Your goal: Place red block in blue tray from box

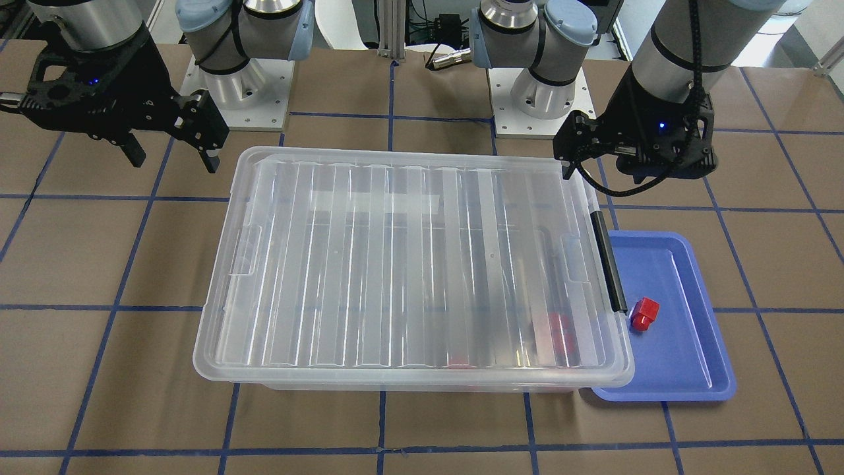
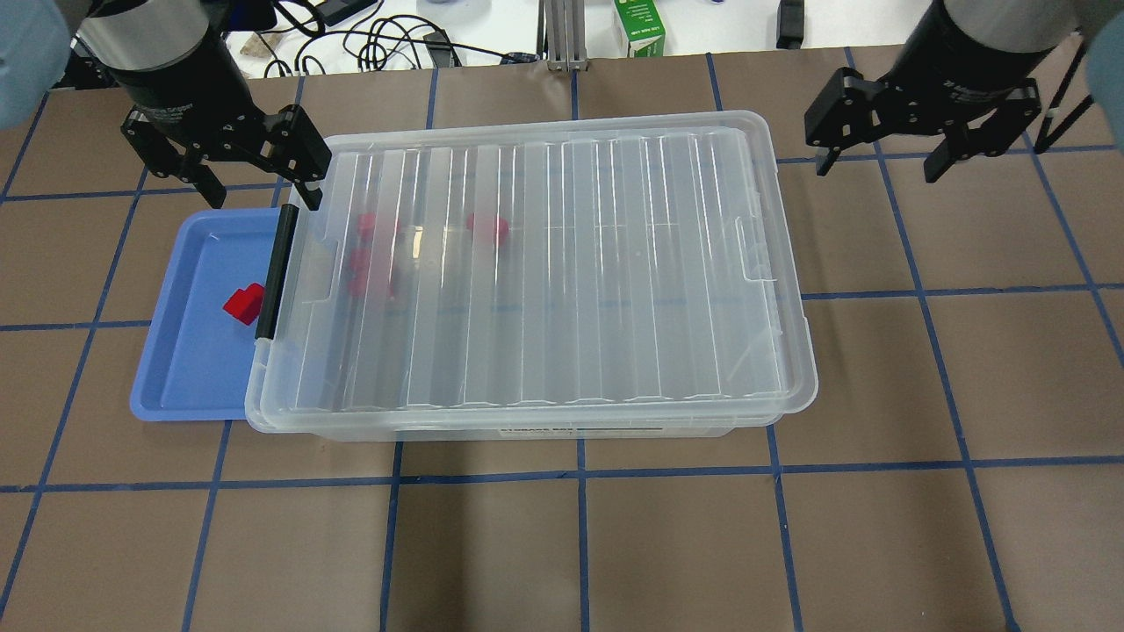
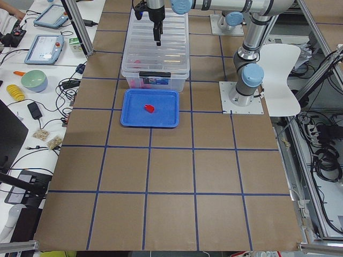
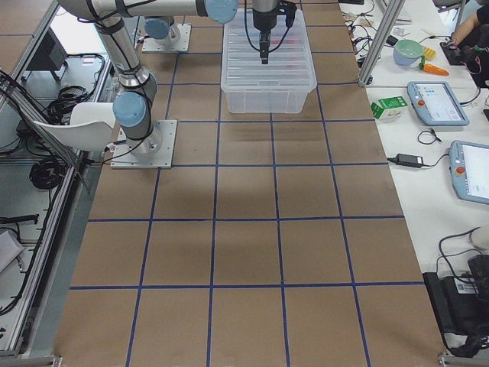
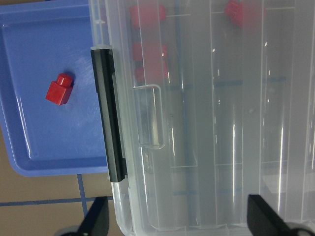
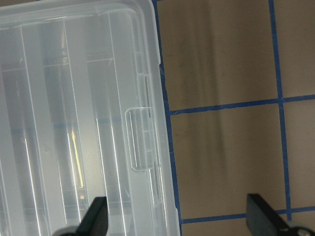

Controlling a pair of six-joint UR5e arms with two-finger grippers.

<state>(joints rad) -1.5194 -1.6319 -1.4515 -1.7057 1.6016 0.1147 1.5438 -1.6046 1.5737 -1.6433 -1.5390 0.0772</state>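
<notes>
Overhead exterior: red block (image 2: 243,304) in blue tray (image 2: 189,369), other reds (image 2: 488,226) in shut box (image 2: 667,263) (L+R jaws wide, empty).

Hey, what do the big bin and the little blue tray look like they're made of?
The bin looks like clear, glossy plastic: red pieces show through it. The blue tray seems opaque moulded plastic, smooth with a soft sheen.
</notes>
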